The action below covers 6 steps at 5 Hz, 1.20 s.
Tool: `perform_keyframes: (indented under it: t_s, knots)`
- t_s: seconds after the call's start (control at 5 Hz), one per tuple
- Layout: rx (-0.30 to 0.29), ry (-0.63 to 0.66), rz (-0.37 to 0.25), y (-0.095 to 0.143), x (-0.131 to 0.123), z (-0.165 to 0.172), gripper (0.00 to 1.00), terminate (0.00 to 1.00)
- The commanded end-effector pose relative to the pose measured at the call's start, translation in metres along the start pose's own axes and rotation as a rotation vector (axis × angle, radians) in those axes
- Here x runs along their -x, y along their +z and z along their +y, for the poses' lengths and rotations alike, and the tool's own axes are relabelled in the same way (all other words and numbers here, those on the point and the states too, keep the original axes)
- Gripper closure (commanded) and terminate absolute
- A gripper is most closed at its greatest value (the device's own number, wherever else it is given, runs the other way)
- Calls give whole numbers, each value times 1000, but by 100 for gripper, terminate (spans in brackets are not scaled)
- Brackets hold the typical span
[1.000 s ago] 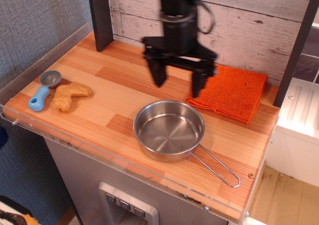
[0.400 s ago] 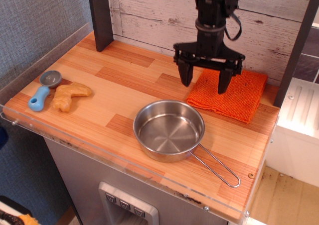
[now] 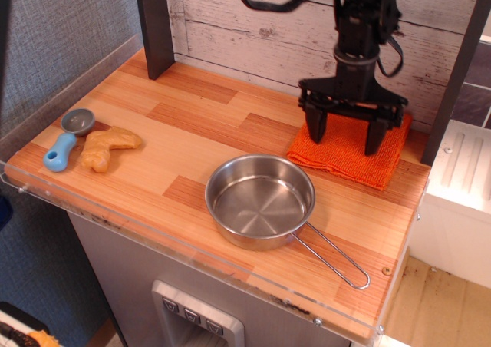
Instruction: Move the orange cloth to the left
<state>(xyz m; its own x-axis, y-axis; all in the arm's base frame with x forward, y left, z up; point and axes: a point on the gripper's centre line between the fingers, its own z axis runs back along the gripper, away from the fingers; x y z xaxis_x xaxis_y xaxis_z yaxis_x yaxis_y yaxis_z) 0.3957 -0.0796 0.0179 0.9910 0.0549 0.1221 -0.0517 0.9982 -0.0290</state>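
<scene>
The orange cloth (image 3: 354, 153) lies flat at the desk's (image 3: 192, 159) 3 o'clock edge, just beside the steel pan (image 3: 261, 201) at the pan's 2 o'clock. My claw (image 3: 346, 135) hangs directly over it, fingers spread apart, holding nothing. Step in hand: approach. Next: descend, pinch the fabric, then drag toward 9 o'clock.

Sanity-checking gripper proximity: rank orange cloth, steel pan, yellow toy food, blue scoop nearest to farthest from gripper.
From the gripper:
1. Orange cloth, directly beneath, back right.
2. Steel pan, front centre.
3. Yellow toy food, far left.
4. Blue scoop, left edge.
</scene>
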Motion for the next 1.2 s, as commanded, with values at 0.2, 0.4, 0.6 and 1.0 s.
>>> perform_keyframes:
  t_s: [0.2, 0.4, 0.6, 1.0]
  knots:
    - [-58, -43, 55, -22, 2, 12, 0, 0]
    - [-89, -37, 97, -26, 11, 29, 0, 0]
    - [-94, -41, 118, -23, 17, 45, 0, 0]
    - [-50, -58, 93, -2, 5, 107, 0, 0]
